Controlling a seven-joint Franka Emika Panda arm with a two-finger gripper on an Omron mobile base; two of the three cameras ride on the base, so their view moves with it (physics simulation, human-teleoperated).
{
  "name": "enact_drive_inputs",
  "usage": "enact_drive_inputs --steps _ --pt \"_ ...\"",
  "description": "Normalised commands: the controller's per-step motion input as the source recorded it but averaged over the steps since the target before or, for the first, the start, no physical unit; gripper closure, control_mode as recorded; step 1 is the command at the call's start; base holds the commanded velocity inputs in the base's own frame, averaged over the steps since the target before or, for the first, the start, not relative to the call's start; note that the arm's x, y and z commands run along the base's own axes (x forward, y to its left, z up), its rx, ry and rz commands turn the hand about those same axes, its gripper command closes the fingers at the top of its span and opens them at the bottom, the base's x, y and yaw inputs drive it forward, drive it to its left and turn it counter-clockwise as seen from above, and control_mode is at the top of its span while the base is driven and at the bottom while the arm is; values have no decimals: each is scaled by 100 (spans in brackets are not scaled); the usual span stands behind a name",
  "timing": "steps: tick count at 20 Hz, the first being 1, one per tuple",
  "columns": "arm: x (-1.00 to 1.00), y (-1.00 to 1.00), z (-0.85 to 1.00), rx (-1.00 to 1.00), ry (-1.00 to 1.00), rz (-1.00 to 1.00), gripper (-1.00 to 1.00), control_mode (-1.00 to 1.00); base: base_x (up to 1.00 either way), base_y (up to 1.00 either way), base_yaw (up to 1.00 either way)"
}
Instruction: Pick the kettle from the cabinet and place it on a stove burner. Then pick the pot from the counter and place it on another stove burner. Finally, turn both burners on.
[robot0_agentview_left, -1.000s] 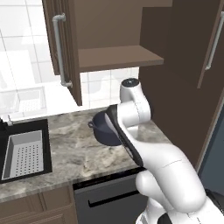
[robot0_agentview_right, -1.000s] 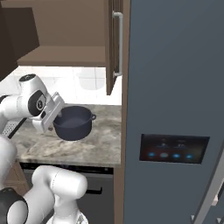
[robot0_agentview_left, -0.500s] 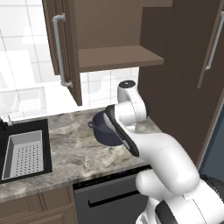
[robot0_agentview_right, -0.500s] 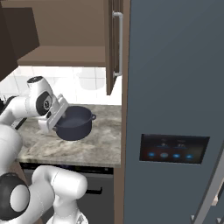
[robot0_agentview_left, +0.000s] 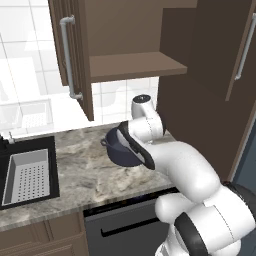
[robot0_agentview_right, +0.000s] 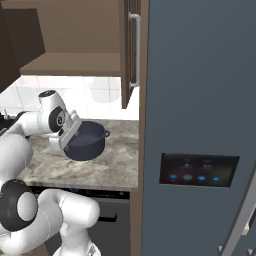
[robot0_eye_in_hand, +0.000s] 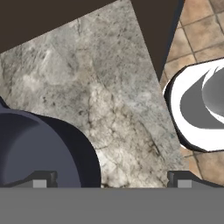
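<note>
The wide dark blue-grey pot (robot0_agentview_left: 116, 149) (robot0_agentview_right: 89, 142) stands without a lid on the mottled stone counter (robot0_agentview_left: 82, 170) below the open dark brown cabinet (robot0_agentview_left: 130, 67), whose shelf is bare. My gripper (robot0_eye_in_hand: 111, 181) hangs open, tilted over the pot's right edge. In the hand view the pot (robot0_eye_in_hand: 39, 148) fills the lower left, with one fingertip (robot0_eye_in_hand: 40, 180) over its inside and the other (robot0_eye_in_hand: 181, 180) over the counter (robot0_eye_in_hand: 109, 87). Nothing is held. The kettle and the stove are out of view.
The cabinet door (robot0_agentview_left: 72, 55) with its silver bar handle stands open to the left. A black sink with a perforated basket (robot0_agentview_left: 27, 175) lies at the counter's left end. A tall grey fridge (robot0_agentview_right: 200, 125) walls off the right side. A dishwasher front (robot0_agentview_left: 120, 227) sits below the counter.
My hand has swung a little closer over the pot and stayed open. The pot and the base have not moved.
</note>
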Motion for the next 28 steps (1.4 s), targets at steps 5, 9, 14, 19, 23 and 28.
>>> enact_drive_inputs --steps 5,9,14,19,23,28 --pt "24 5 -19 0 3 0 -100 -100 0 0 0" --pt "22 3 -23 0 4 0 -100 -100 0 0 0" --pt "20 1 -22 0 4 0 -100 -100 0 0 0" --pt "22 1 -21 0 2 0 -100 -100 0 0 0" --pt "21 3 -18 0 0 0 -100 -100 0 0 0" --pt "20 4 -16 0 0 0 -100 -100 0 0 0"
